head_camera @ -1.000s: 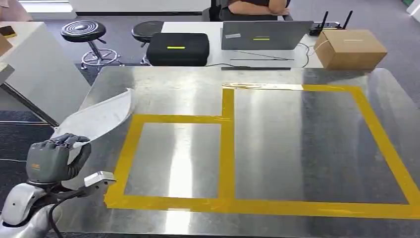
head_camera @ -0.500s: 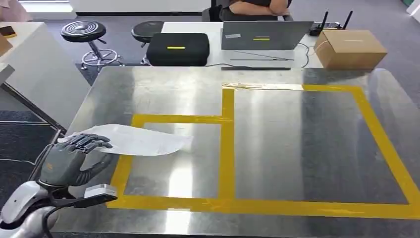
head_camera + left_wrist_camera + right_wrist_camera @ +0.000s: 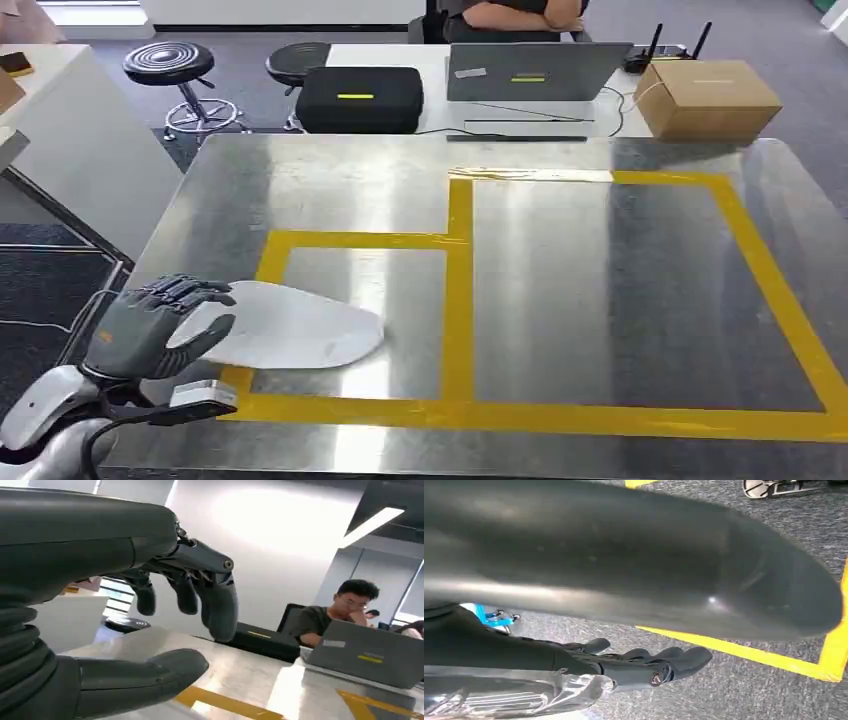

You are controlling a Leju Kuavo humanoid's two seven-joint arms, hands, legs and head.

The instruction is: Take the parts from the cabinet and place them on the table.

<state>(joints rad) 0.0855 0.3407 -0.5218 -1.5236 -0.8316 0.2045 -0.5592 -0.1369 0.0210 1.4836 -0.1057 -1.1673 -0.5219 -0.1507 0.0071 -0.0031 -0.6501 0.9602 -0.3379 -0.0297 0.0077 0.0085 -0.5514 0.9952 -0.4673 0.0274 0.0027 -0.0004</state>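
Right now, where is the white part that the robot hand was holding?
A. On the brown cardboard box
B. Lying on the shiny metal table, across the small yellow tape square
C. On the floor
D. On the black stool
B: the white part lies flat on the metal table, across the left edge of the small yellow tape square, with the left robot hand on its near end.

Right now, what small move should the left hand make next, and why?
Probably lift away. The white part already lies flat on the table, partly inside the yellow tape box, while the left hand is already open over its near end.
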